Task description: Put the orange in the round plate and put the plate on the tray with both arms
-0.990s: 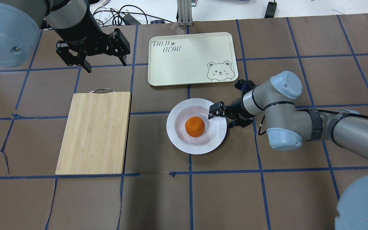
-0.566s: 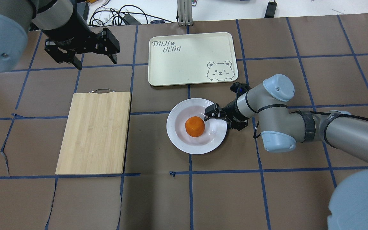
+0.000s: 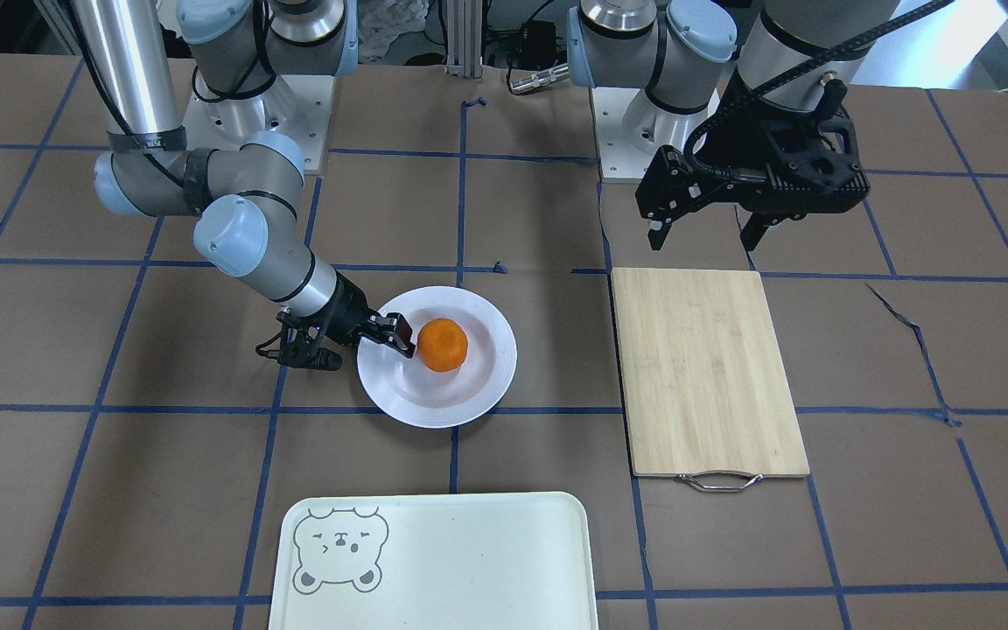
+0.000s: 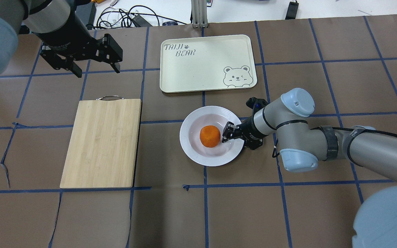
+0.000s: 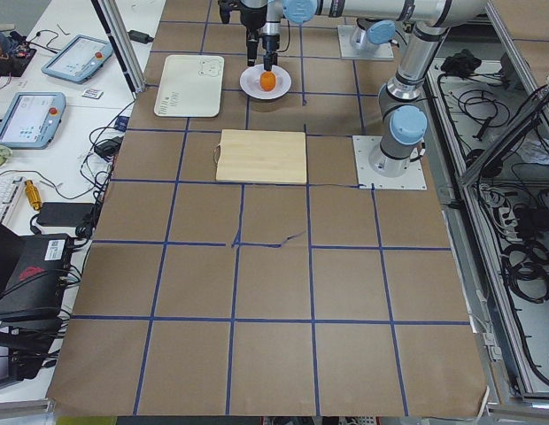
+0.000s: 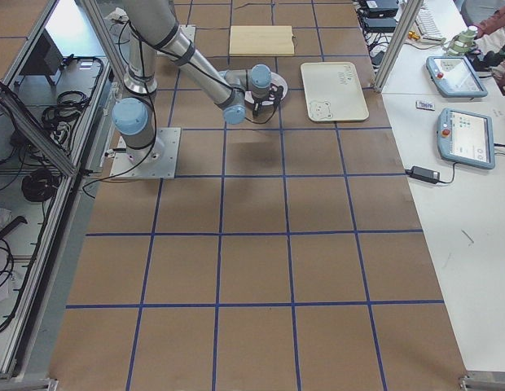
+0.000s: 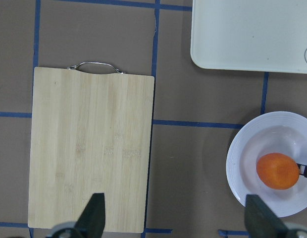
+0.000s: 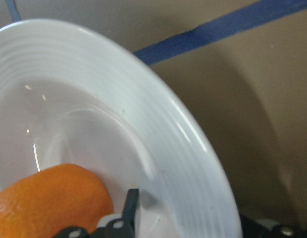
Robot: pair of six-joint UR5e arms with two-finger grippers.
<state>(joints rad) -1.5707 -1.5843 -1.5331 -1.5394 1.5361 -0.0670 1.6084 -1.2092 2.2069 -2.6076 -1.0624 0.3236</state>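
R gripper (image 4: 237, 138) now nearer orange (image 4: 210, 136), half open astride plate (image 4: 189, 146) rim, contact unclear; L gripper (image 4: 98, 71) wide

Both arms: silver-grey tubular links joined by rounded light-blue joint caps (image 4: 297, 102), each cap with a small screw. Right arm (image 4: 374, 151): two black strap bands (image 4: 328, 143) and a thin black cable (image 4: 274, 151). Left arm (image 3: 784, 44): thicker black cable (image 3: 863, 39) along the link, black ribbed jaws.
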